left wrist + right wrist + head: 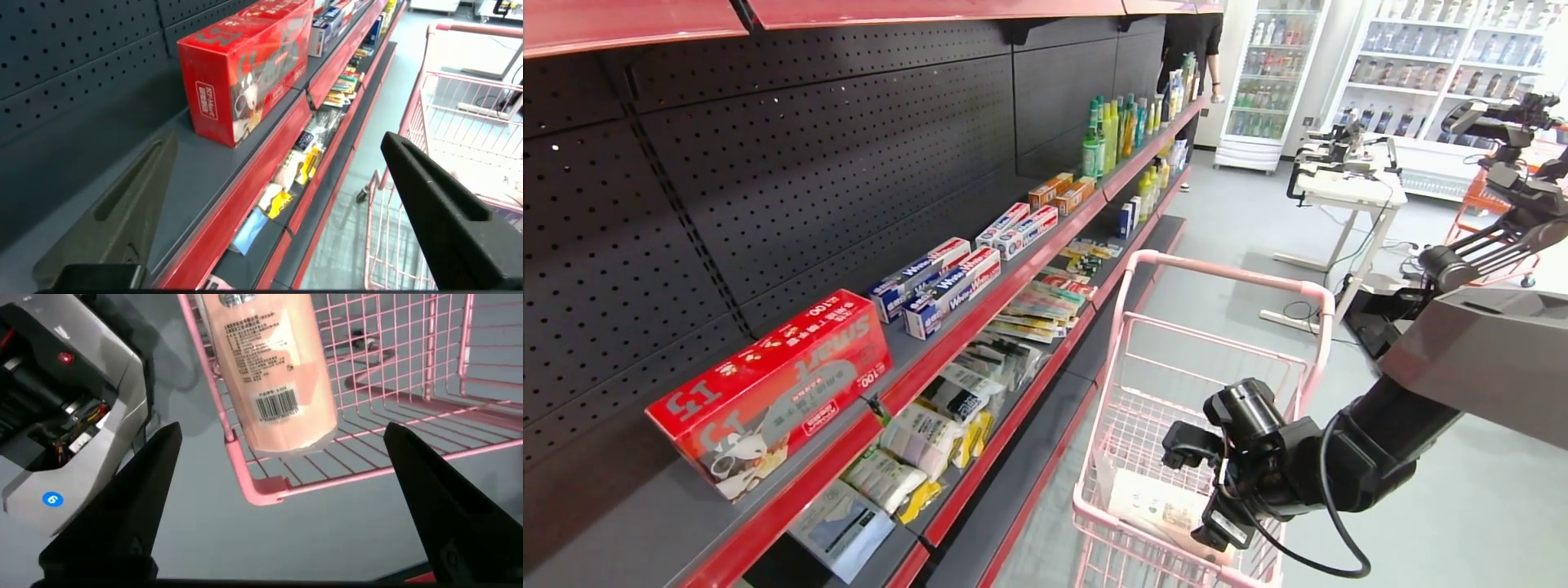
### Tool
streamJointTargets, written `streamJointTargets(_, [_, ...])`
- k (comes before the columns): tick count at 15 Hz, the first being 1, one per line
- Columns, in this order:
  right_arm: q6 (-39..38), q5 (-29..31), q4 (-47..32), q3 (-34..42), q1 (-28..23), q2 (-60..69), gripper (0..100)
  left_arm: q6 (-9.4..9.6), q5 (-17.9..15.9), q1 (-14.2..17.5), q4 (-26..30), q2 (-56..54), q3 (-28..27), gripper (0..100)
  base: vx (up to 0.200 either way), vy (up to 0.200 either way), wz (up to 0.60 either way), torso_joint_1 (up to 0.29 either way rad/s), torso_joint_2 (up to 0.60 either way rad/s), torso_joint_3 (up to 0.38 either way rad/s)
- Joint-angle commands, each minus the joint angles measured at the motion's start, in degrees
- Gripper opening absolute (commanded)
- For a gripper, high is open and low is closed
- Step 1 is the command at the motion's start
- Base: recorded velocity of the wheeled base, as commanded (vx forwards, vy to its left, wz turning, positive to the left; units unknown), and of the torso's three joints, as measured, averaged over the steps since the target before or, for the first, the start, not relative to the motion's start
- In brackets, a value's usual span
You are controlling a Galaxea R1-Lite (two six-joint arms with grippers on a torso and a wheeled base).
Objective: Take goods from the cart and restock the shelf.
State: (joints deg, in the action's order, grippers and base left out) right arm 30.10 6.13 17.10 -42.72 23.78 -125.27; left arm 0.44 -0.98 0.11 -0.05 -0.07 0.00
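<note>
Grey shelf [629, 523] bears red box [776, 384]; pink cart [1225, 273] on floor [1462, 506]; left tool [279, 140], right tool [282, 429] wide.

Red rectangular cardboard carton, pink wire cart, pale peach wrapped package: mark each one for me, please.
Red rectangular cardboard carton [776, 384]: head view, middle of its printed front face.
Pink wire cart [1225, 271]: head view, top handle bar.
Pale peach wrapped package [274, 376]: right wrist view, middle of its labelled side.

Shelf [980, 310] on left, cart [1225, 275] to its right. Large box [776, 388] on shelf near end, toothpaste boxes [947, 286] beyond, bottles [1111, 131] farthest. Package [1156, 510] in cart, right gripper [282, 437] above.
</note>
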Motion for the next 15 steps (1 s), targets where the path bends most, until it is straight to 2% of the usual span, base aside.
streamJointTargets(1, [0.22,0.02,0.04,0.26,0.83,1.17,100,0.00,0.01,0.07,-0.04,0.07,0.00,100,0.000,0.000,0.00,-0.095,0.19,0.105])
streamJointTargets(4, [0.14,-0.07,0.04,-0.35,2.50,0.82,100,0.00,0.01,0.07,-0.04,0.07,0.00,100,0.000,0.000,0.00,-0.102,0.21,0.115])
streamJointTargets(15, [2.33,0.02,0.04,-2.02,1.09,0.64,100,0.00,0.01,0.07,-0.04,0.07,0.00,100,0.000,0.000,0.00,-0.141,0.31,0.163])
